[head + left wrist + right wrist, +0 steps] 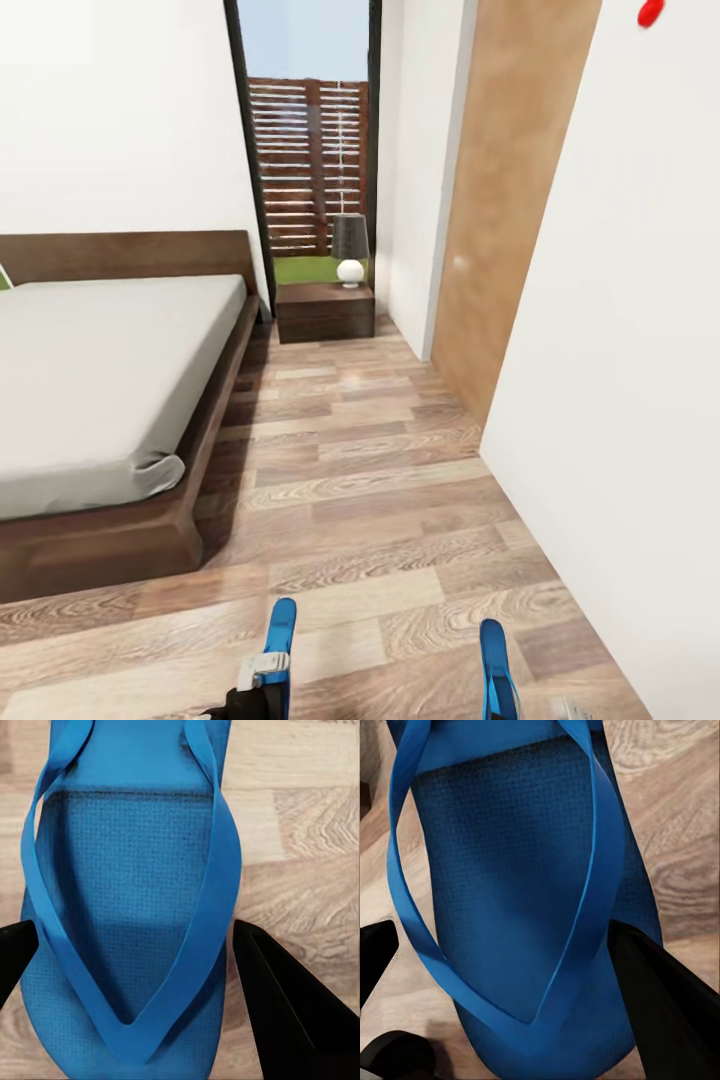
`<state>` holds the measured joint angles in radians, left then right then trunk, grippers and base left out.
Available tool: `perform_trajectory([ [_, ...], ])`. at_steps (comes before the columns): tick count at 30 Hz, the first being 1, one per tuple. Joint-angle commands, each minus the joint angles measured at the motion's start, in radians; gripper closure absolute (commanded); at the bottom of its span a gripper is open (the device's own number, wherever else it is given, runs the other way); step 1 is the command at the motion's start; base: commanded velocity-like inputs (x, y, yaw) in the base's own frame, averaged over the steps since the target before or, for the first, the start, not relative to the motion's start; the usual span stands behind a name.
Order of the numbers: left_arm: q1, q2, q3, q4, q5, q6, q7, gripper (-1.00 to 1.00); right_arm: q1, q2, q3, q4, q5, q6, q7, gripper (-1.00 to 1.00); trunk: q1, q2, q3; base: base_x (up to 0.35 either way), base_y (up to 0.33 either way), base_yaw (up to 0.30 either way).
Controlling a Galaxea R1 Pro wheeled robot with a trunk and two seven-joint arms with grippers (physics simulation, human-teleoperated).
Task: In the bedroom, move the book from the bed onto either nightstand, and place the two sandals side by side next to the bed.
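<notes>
I hold both bright blue sandals low in front of me. The left sandal (279, 640) stands on edge over the wood floor, and my left gripper (135, 934) is shut on it across the sole (127, 870). The right sandal (494, 655) is clamped the same way by my right gripper (502, 934), with black fingers on either side of its sole (510, 855). The bed (90, 380) lies to the left with a bare off-white mattress. The nightstand (322, 308) stands at the far end beside the headboard. The book is out of view.
A lamp (350, 248) with a dark shade sits on the nightstand, before a tall window onto a slatted fence. A lane of wood floor (360, 470) runs between the bed frame and the white wall (620, 380) with its wooden panel (500, 200).
</notes>
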<state>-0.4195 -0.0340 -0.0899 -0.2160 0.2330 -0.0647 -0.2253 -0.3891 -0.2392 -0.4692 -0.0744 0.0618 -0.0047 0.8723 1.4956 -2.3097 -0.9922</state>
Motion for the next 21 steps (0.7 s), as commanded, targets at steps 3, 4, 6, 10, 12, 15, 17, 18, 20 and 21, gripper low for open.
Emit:
perform_trajectory([
  [3, -0.001, 0.0, -0.008, 0.001, 0.011, -0.004, 0.0, 1.0, -0.001, 0.0, -0.008, 0.0, 0.006, -0.001, 0.004, 1.0, 0.0, 0.0, -0.001, 0.331, -0.017, 0.0],
  [4, -0.001, 0.0, -0.008, 0.001, 0.011, -0.004, 0.0, 1.0, -0.001, 0.0, -0.008, 0.0, 0.006, -0.001, 0.003, 1.0, 0.0, 0.0, -0.001, 0.331, -0.062, 0.0],
  [6, 0.0, 0.0, -0.008, 0.001, 0.011, -0.004, 0.0, 1.0, -0.001, 0.0, -0.008, 0.0, 0.006, -0.001, 0.003, 1.0, 0.0, 0.0, -0.001, 0.331, -0.075, 0.0],
  [10, 0.0, 0.0, -0.008, 0.001, 0.011, -0.004, 0.0, 1.0, -0.001, 0.0, -0.008, 0.0, 0.006, -0.001, 0.003, 1.0, 0.0, 0.0, -0.001, 0.331, -0.085, 0.0],
  [12, -0.001, 0.0, -0.008, 0.001, 0.011, -0.004, 0.0, 1.0, -0.001, 0.0, -0.008, 0.0, 0.006, -0.001, 0.002, 1.0, 0.0, 0.0, -0.001, 0.331, -0.088, 0.0],
  [15, -0.001, 0.0, -0.008, 0.001, 0.011, -0.004, 0.0, 1.0, -0.001, 0.0, -0.008, 0.0, 0.006, -0.001, 0.002, 1.0, 0.0, 0.0, -0.001, 0.331, -0.088, 0.0],
  [17, -0.001, 0.0, -0.008, 0.001, 0.011, -0.004, 0.0, 1.0, -0.001, 0.0, -0.008, 0.0, 0.006, -0.001, 0.002, 1.0, 0.0, 0.0, -0.001, 0.331, -0.081, 0.0],
  [18, -0.001, 0.0, -0.008, 0.001, 0.011, -0.004, 0.0, 1.0, -0.001, 0.0, -0.008, 0.0, 0.006, -0.001, 0.002, 1.0, 0.0, 0.0, -0.001, 0.331, -0.077, 0.0],
  [20, -0.001, 0.0, -0.008, 0.001, 0.011, -0.004, 0.0, 1.0, -0.001, 0.0, -0.008, 0.0, 0.006, -0.001, 0.002, 1.0, 0.0, 0.0, -0.001, 0.331, -0.076, 0.0],
  [21, 0.0, 0.0, -0.008, 0.001, 0.011, -0.004, 0.0, 1.0, -0.001, 0.0, -0.008, 0.0, 0.006, -0.001, 0.002, 1.0, 0.0, 0.0, -0.001, 0.331, -0.075, 0.0],
])
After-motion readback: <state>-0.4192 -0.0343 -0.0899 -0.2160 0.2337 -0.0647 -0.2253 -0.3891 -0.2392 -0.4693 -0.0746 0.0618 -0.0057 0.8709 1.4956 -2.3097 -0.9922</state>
